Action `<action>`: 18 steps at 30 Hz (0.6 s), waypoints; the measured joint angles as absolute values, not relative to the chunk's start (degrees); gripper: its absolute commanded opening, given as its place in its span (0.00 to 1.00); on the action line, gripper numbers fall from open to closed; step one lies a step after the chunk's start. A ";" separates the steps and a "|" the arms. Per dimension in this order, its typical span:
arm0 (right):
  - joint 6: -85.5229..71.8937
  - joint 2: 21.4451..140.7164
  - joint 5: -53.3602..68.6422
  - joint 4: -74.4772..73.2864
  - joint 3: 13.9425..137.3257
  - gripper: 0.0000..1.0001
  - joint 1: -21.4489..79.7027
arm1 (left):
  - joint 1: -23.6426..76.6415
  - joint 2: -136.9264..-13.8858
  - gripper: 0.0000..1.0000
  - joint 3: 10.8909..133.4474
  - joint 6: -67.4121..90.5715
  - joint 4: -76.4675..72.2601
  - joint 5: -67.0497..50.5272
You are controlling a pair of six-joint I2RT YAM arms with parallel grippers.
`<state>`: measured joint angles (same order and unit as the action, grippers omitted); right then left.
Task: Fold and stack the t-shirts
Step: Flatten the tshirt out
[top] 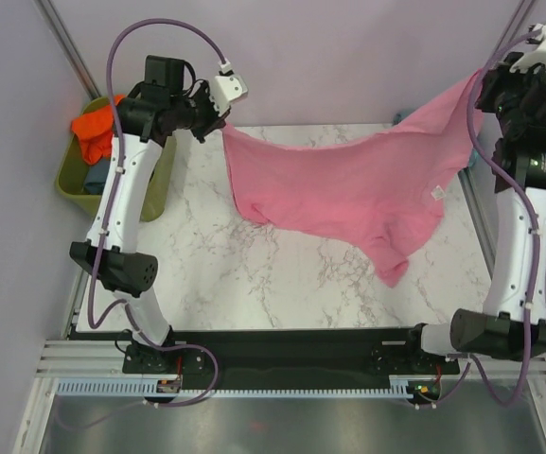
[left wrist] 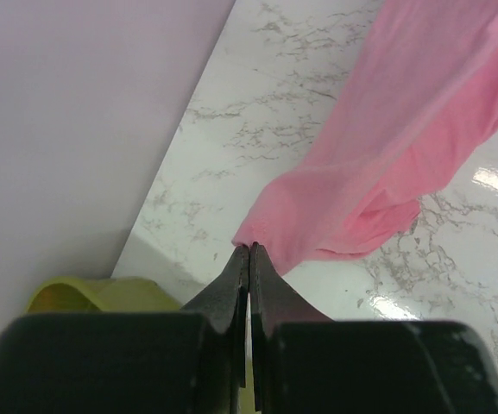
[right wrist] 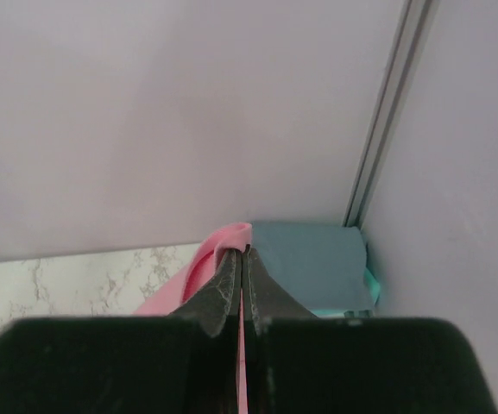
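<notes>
At 9 to 10 o'clock in the table's far-left corner stands the olive-green tub [top: 72, 182], on the marble. An orange t-shirt [top: 93, 132] is heaped over its rim with a blue t-shirt [top: 93, 177] below it. The left arm rises over the gap between the tub and the table's near edge.

At 11 o'clock the left gripper [left wrist: 249, 252] is clamped tight on one corner of the pink t-shirt [top: 339, 184], holding it above the far-left part of the table. The shirt spans from there to 2 o'clock, where the right gripper [right wrist: 242, 254] pinches another corner, raised higher and close to the right wall. Between the two, the cloth sags. Its lower part looks to lie on the marble, with one flap reaching toward 5 o'clock, and the white neck label [top: 436, 194] faces up near the right side.

In the far-right corner, past the right gripper, lies a folded slate-blue t-shirt [right wrist: 309, 263] with a turquoise t-shirt [right wrist: 371, 285] showing under it.

The white marble table [top: 244, 284] is bare from 6 through 9 o'clock, the widest free room. Pale lilac walls [top: 348, 57] close in on the left, far and right sides, with a metal rail [right wrist: 387, 112] in the right corner.
</notes>
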<state>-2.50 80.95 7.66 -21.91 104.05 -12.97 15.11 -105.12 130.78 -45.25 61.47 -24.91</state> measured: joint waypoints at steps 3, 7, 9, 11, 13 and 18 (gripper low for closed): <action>-2.39 73.87 5.87 -22.06 102.26 0.00 -13.15 | 15.09 -102.13 0.02 130.78 -45.04 61.71 -22.50; -2.70 64.25 4.69 -24.51 101.93 0.00 -13.32 | 15.07 -95.50 0.02 129.71 -43.00 60.93 -20.97; -2.98 60.62 4.71 -26.68 101.93 0.00 -13.34 | 15.07 -89.76 0.02 126.34 -40.53 59.53 -20.53; -3.25 57.06 4.71 -29.39 102.24 0.00 -13.34 | 15.07 -83.13 0.02 121.99 -37.45 57.04 -20.01; -3.31 55.00 4.43 -32.77 104.07 0.00 -13.34 | 15.07 -77.34 0.02 118.61 -35.03 55.05 -19.99; -2.83 54.13 1.34 -39.33 112.31 0.00 -13.34 | 15.07 -65.43 0.02 115.42 -31.03 51.46 -20.05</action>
